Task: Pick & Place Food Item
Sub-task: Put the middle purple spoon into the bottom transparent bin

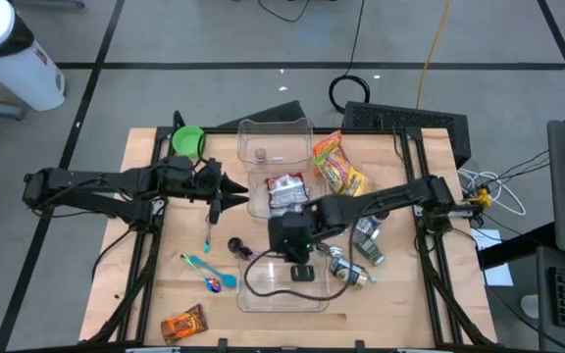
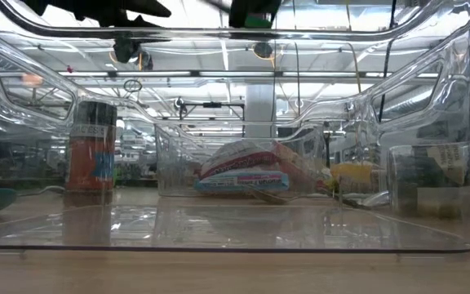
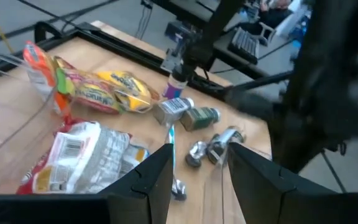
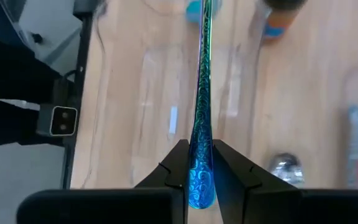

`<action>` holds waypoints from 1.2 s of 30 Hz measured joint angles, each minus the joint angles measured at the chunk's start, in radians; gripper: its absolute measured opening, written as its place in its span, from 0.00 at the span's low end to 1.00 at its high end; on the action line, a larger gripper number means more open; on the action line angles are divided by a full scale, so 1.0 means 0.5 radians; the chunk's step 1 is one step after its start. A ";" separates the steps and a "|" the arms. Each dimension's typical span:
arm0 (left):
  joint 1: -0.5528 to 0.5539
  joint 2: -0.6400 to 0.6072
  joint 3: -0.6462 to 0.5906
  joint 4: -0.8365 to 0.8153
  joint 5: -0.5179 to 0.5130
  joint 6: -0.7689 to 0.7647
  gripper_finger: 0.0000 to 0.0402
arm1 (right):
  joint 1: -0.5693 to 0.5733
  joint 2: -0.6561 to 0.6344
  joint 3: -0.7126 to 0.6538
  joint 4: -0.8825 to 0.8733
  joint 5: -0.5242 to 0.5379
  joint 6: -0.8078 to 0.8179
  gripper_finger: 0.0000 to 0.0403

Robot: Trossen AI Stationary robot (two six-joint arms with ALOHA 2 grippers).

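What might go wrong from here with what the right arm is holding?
1. The right end effector is shut on one end of a slim blue utensil. With that much overhang it may pivot or slip.
2. It hangs over the clear bin, whose wall could catch the utensil.
3. A utensil is no food item, and the yellow snack bag lies untouched.

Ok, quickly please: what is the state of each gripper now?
Left gripper: open, fingers apart; nothing is in the gap, grip not evident.
Right gripper: shut on blue-green utensil handle.
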 joint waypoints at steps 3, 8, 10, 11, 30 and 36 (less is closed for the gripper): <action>0.004 -0.001 0.000 0.063 -0.025 0.003 0.40 | 0.008 0.107 -0.001 0.026 -0.005 0.115 0.08; 0.041 -0.001 0.000 0.123 -0.030 -0.015 0.40 | 0.014 0.245 -0.003 -0.016 -0.024 0.224 0.08; 0.053 -0.001 0.000 0.119 -0.013 -0.034 0.40 | 0.021 0.281 -0.003 -0.069 -0.065 0.257 0.08; 0.056 -0.001 0.000 0.119 0.003 -0.049 0.40 | 0.030 0.297 -0.003 -0.110 -0.066 0.270 0.08; 0.064 -0.001 0.000 0.097 0.105 -0.105 0.40 | 0.032 0.336 -0.287 0.010 -0.054 0.277 0.08; 0.064 -0.001 0.000 0.094 0.105 -0.107 0.40 | 0.044 0.336 -0.389 0.171 -0.058 0.321 0.08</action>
